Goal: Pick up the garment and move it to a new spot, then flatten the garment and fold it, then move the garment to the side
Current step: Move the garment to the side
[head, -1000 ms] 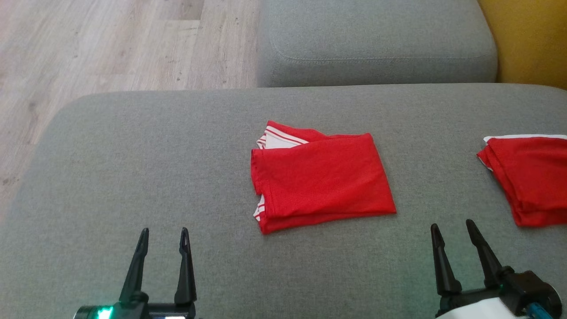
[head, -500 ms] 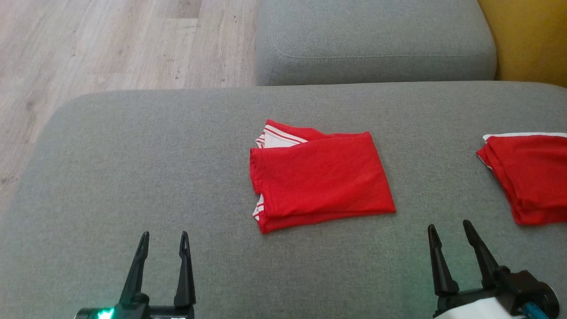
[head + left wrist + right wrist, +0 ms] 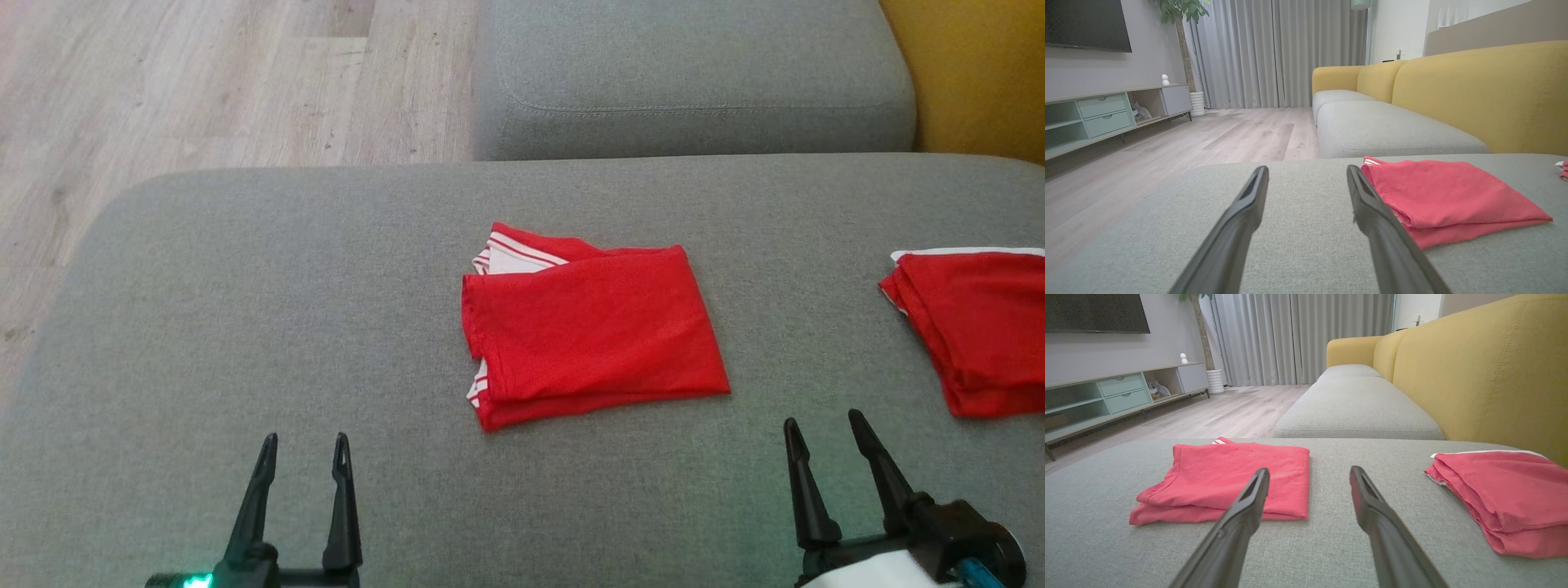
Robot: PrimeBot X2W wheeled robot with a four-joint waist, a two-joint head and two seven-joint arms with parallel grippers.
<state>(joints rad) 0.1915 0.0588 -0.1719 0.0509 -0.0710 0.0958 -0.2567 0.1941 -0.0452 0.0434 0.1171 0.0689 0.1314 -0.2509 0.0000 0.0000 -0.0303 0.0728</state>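
Garment (image 3: 596, 335) lies folded, red, white-trimmed; left end effector (image 3: 305, 438) and right end effector (image 3: 821, 417) gape.

The garment (image 3: 592, 327) lies mid-cushion (image 3: 245, 327), with a 2nd garment (image 3: 971, 327) well apart at its 3 o'clock. The left pincer (image 3: 305, 438) is at its 8 o'clock and the right pincer (image 3: 821, 418) at 4. Another seat (image 3: 694, 73) lies at 12, and the floor (image 3: 204, 82) at 10.

Garment (image 3: 596, 327): thin red knit cloth, matt, with white striped trim. Seat cushion (image 3: 245, 327) under it: coarse grey woven fabric, matt. Second garment (image 3: 980, 327) at the cushion's right edge: same cloth. Floor (image 3: 204, 82) beyond the cushion: pale wood-grain planks, low sheen.
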